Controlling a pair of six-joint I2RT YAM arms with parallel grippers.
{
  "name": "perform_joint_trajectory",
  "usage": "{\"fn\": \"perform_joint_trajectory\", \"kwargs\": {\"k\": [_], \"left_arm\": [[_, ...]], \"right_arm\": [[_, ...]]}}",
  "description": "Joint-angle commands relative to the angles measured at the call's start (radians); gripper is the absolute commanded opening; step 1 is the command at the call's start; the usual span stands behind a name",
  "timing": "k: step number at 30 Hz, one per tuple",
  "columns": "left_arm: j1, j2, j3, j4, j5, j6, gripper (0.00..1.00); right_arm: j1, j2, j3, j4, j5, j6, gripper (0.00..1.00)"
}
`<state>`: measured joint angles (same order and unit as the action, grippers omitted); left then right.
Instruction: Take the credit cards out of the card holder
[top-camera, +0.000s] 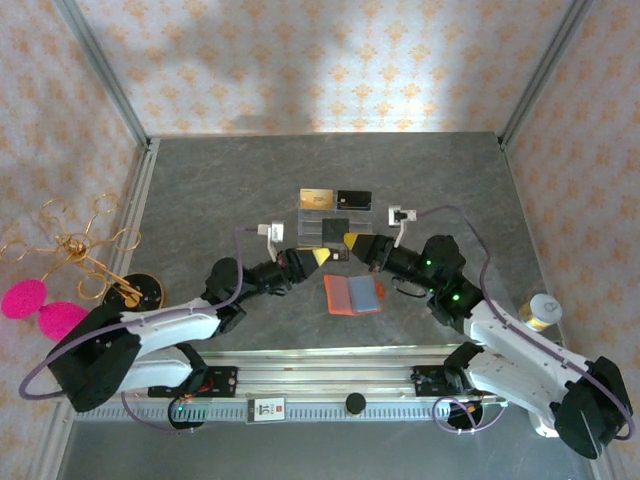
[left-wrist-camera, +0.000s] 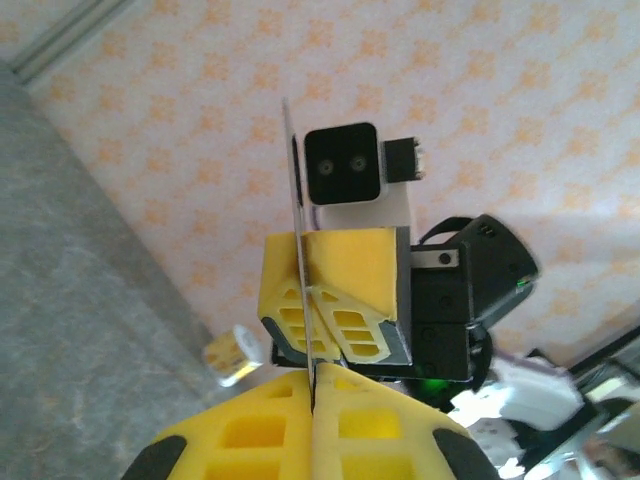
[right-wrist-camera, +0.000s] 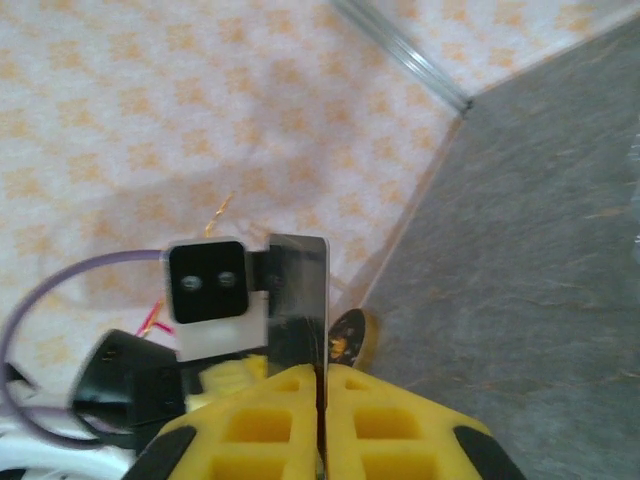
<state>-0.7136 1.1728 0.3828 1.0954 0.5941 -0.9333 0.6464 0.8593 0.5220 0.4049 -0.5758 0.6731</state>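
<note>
The orange-red card holder (top-camera: 353, 295) lies open on the table, grey-blue inside facing up, between the two arms. A gold card (top-camera: 318, 199) and a black card (top-camera: 353, 198) rest side by side at the clear rack (top-camera: 322, 222) behind it. My left gripper (top-camera: 320, 256) (left-wrist-camera: 313, 385) and right gripper (top-camera: 350, 241) (right-wrist-camera: 322, 385) meet tip to tip above the holder's far edge. Both are shut on one thin dark glossy card (left-wrist-camera: 297, 200) (right-wrist-camera: 298, 300), held flat, its broad face up. The right gripper's yellow fingers (left-wrist-camera: 345, 290) pinch the card's far end in the left wrist view.
A gold wire stand on a round black base (top-camera: 140, 290) (right-wrist-camera: 350, 335) stands at the left, with pink pads (top-camera: 40, 305) beside it. A small gold-lidded jar (top-camera: 540, 310) (left-wrist-camera: 232, 355) sits at the right edge. Patterned walls close in the grey tabletop (top-camera: 220, 190).
</note>
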Motion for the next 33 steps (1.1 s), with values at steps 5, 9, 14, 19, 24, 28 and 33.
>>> {"fn": "perform_joint_trajectory", "kwargs": {"k": [5, 9, 14, 19, 24, 28, 33], "left_arm": [[-0.007, -0.13, 0.324, -0.737, -0.112, 0.606, 0.0], [-0.006, -0.064, 0.553, -1.066, -0.201, 0.941, 0.0], [0.028, 0.102, 0.767, -1.263, -0.234, 1.216, 0.0], [0.057, 0.33, 1.032, -1.449, -0.28, 1.418, 0.0], [0.107, 0.525, 1.298, -1.618, -0.229, 1.579, 0.0], [0.153, 0.685, 1.503, -1.792, -0.119, 1.671, 0.0], [0.165, 0.819, 1.615, -1.903, -0.112, 1.78, 0.0]], "right_arm": [[-0.032, -0.213, 0.013, -0.39, 0.24, -0.113, 0.1], [-0.043, -0.276, -0.004, -0.501, 0.28, -0.105, 0.09], [-0.047, -0.325, 0.001, -0.61, 0.331, -0.134, 0.09], [-0.047, -0.324, 0.004, -0.646, 0.353, -0.137, 0.09], [-0.051, -0.301, 0.004, -0.665, 0.376, -0.142, 0.09], [-0.054, -0.259, 0.004, -0.684, 0.401, -0.148, 0.09], [-0.057, -0.213, 0.004, -0.676, 0.425, -0.146, 0.09]]}}
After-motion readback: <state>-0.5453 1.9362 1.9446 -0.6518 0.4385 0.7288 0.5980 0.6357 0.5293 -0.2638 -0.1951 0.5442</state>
